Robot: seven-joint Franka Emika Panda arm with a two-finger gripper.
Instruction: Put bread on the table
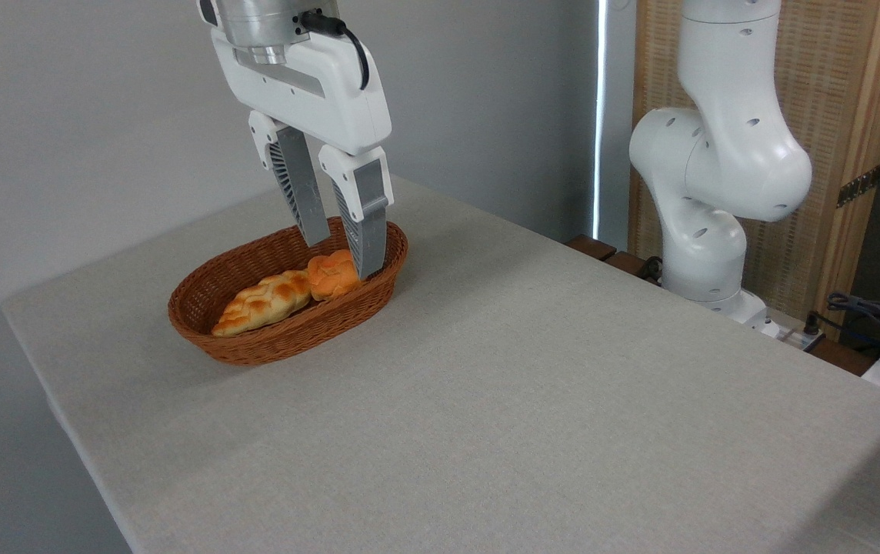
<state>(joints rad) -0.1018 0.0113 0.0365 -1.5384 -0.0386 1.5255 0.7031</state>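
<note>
Right finger (pixel 367 231) is covering the bread's (pixel 330 275) right edge, the basket (pixel 255 346) wall is hiding the loaf's (pixel 263 302) underside, and the frame top is cropping the arm (pixel 725 154).

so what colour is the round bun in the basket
Orange-golden bread, clearest in the fixed camera view.

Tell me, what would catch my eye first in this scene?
Probably the white gripper reaching down over a brown wicker basket at the table's far left, its grey fingers spread above a small orange bun. A paler braided loaf lies beside the bun. The arm's bulky white base stands at the right.
</note>
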